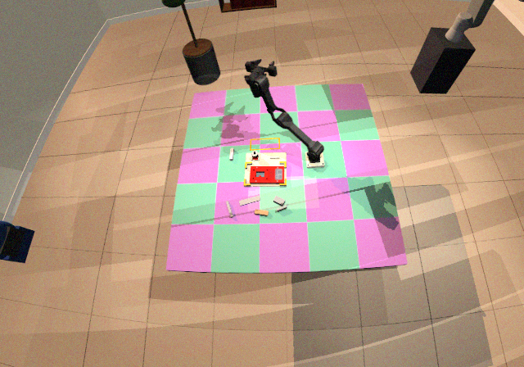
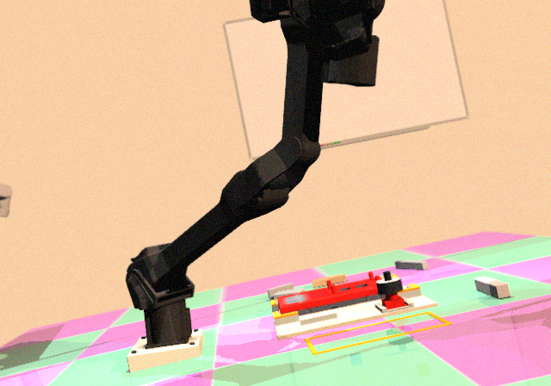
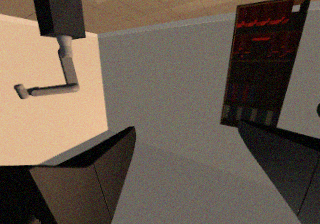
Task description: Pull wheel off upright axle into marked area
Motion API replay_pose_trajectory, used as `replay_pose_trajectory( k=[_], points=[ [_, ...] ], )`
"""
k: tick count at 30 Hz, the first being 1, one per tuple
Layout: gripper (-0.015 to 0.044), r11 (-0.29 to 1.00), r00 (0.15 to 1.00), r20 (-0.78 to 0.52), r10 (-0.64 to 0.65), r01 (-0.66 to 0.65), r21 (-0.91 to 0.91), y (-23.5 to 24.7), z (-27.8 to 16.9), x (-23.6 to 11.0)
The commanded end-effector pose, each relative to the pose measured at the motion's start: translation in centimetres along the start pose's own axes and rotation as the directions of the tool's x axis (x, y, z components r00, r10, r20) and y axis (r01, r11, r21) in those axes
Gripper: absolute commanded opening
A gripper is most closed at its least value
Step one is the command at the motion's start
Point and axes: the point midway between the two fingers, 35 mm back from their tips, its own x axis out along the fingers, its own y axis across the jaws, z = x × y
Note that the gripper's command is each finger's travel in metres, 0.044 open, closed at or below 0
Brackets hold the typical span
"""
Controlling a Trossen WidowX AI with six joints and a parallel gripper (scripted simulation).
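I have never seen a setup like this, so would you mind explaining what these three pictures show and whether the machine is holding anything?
Gladly. The dark jointed thing is a robot arm bolted to a pale base plate on a pink-and-green checkered mat. Its grasping end, the tool, is raised high, away from the parts.

The first picture looks down from above. The second is a low side view. The third comes from a camera on the wrist: the two dark shapes at the bottom are the tool's fingers, spread wide with nothing between them.

On the mat lies a red-and-white assembly board. A small black wheel sits on an upright axle at one end. Beside the board is a yellow-outlined rectangle, the marked area. A few small loose blocks lie scattered nearby.

Nothing is held.
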Motion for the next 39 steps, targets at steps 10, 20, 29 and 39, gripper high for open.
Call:
replay_pose_trajectory(
  k=[10,20,29,39],
  points=[
    [0.03,0.942,0.997,-0.075,0.028,-0.001,0.337,6.5,-6.9,3.3],
    [0.03,0.76,0.961,-0.256,0.102,0.091,0.643,15.5,-15.3,3.7],
    [0.03,0.537,0.896,-0.409,0.171,0.263,0.801,21.5,-20.3,2.0],
    [0.03,0.299,0.748,-0.582,0.318,0.503,0.811,30.3,-25.4,-2.5]
  ],
)
